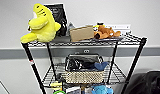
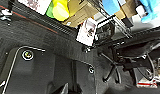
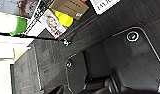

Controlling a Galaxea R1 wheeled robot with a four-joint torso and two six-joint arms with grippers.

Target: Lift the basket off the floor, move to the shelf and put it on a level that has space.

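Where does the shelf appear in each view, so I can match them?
Head: the shelf stands centre, against the wall.
Left wrist: shelf base, across the carpet.
Right wrist: shelf's lowest rail, across the carpet.
Shared landmark: yellow item low in the shelf.

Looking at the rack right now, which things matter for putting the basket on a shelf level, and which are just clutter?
Part of the job:
basket, sitting on the middle level
shelf
middle level
carpet floor

Just lying about:
yellow plush toy
cardboard box
orange plush toy
blue plush toy
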